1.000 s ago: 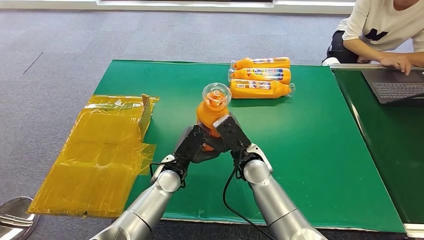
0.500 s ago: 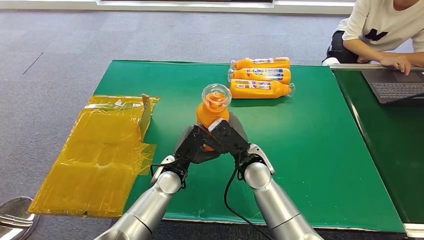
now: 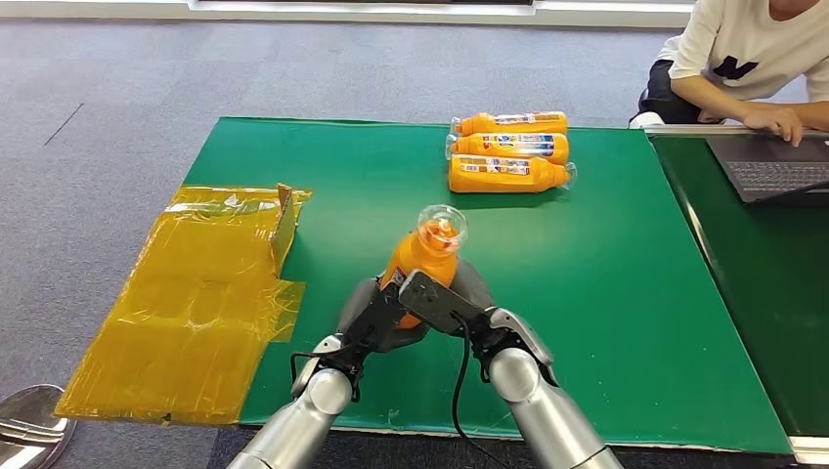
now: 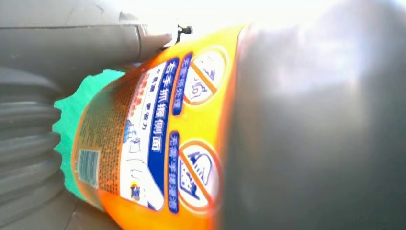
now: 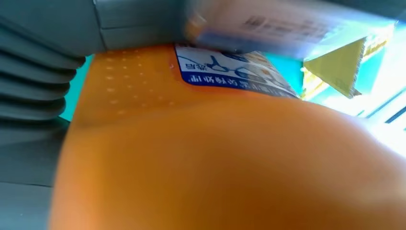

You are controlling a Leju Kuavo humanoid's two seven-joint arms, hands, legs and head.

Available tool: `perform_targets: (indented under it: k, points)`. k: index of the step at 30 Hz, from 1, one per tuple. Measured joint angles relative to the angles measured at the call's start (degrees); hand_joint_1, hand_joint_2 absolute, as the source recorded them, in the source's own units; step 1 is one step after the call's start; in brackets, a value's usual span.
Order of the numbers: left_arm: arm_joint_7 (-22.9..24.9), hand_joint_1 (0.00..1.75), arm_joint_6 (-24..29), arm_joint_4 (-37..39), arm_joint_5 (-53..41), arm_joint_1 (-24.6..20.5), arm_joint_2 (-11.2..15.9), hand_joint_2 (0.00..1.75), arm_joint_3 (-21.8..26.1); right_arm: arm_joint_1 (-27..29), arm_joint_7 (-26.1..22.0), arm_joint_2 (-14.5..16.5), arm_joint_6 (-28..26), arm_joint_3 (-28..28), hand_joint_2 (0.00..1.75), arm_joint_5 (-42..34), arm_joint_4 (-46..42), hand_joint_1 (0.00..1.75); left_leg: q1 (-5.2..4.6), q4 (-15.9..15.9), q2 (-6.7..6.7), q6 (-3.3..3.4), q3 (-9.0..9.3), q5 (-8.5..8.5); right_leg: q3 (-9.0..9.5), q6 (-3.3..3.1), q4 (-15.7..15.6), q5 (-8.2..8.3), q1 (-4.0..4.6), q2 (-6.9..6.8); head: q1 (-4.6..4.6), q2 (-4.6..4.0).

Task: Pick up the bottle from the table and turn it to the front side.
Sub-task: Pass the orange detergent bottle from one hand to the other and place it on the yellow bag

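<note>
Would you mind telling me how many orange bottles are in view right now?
4: one held bottle between the left hand and right hand; three lying bottles side by side at the table's far edge.

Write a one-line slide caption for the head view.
Both hands, left and right, hold an orange bottle above the green table.

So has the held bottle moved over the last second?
Yes. The bottle, held by both hands, has come nearer the robot and slightly right, away from the three lying bottles, and now tilts right.
</note>
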Motion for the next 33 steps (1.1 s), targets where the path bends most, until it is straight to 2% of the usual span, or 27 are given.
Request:
perform_targets:
  k: [4, 10, 14, 18, 24, 29, 33]
  points:
    - [0.0, 1.75, 0.4, -1.6, -1.7, 1.1, 2.4, 1.75, 0.3, 4.6, -1.2, -4.7, 0.2, -0.3, 0.0, -1.0, -3.1, 0.0, 0.0, 0.0, 0.06, 0.0, -0.01, -0.01, -0.03, 0.0, 0.0, 0.0, 0.0, 0.04, 0.02, 0.01]
    - [0.5, 1.75, 2.1, -2.2, -1.8, 0.8, 6.7, 1.75, 4.9, 9.2, -0.8, -12.9, 1.9, -4.0, 0.0, -3.9, -7.6, 0.0, 0.0, 0.0, 0.22, 0.02, -0.01, 0.0, -0.13, -0.05, 0.0, 0.06, 0.0, 0.17, 0.02, 0.0]
    - [0.1, 1.75, 3.3, -2.2, -2.3, 0.3, 8.1, 1.75, 5.8, 12.4, -0.8, -16.2, 1.7, -5.6, 0.0, -4.7, -10.3, 0.0, 0.0, 0.0, 0.23, 0.01, -0.02, 0.01, -0.12, -0.05, 0.0, 0.06, 0.0, 0.15, 0.02, 0.0]
    - [-0.2, 1.75, 3.7, -1.7, -2.8, -0.8, 9.4, 1.75, 6.3, 15.1, -0.5, -17.5, 1.0, -6.9, 0.0, -4.4, -12.6, 0.0, 0.0, 0.0, 0.28, 0.01, -0.03, 0.01, -0.15, -0.05, 0.0, 0.06, 0.0, 0.19, 0.02, -0.01]
    - [-0.6, 1.75, 4.1, -0.8, -3.2, -1.9, 10.1, 1.75, 6.3, 17.9, -0.4, -17.7, -0.2, -7.8, 0.0, -4.0, -14.5, 0.0, 0.0, 0.0, 0.28, 0.01, -0.03, 0.01, -0.15, -0.05, 0.0, 0.06, 0.01, 0.19, 0.01, 0.01]
    - [0.6, 1.75, 10.0, 0.0, -9.7, -3.4, 10.6, 1.75, 6.3, 19.6, -1.0, -17.6, -1.1, -8.6, 0.0, -3.1, -15.5, 0.0, 0.0, 0.0, 0.29, 0.01, -0.03, 0.01, -0.15, -0.05, 0.0, 0.07, 0.0, 0.19, 0.01, 0.01]
    - [1.5, 1.75, 10.6, 0.0, -11.3, -4.6, 11.1, 1.75, 6.3, 20.3, -1.1, -17.6, -1.2, -8.7, 0.0, -2.8, -16.2, 0.0, 0.0, 0.0, 0.28, 0.01, -0.03, 0.01, -0.14, -0.05, 0.0, 0.07, 0.0, 0.18, 0.01, 0.0]
